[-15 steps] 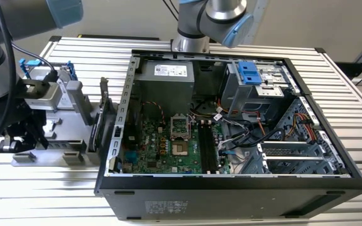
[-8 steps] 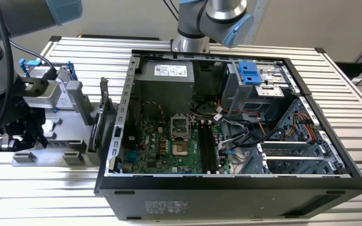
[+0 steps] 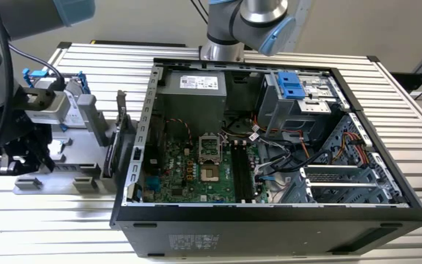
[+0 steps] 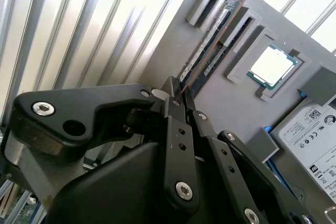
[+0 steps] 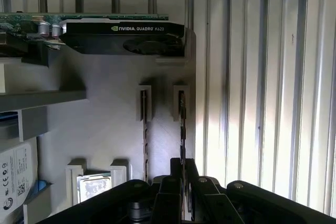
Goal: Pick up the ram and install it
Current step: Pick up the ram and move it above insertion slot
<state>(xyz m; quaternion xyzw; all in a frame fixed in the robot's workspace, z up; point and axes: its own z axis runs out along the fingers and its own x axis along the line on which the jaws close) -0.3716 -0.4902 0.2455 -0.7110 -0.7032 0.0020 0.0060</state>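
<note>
Robot lab bench.
You had a slatted metal table point(image 3: 409, 110), an opened computer case point(image 3: 270, 231) and a parts fixture point(image 5: 105, 124).

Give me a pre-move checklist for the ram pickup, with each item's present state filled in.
1. End effector lined up with the ram: ok.
2. Ram standing on edge in a slot of the grey tray: no, lifted out in the gripper.
3. Graphics card apart from the ram: ok.
4. Computer case open, motherboard exposed: ok.
5. Memory slots empty: ok.
</note>
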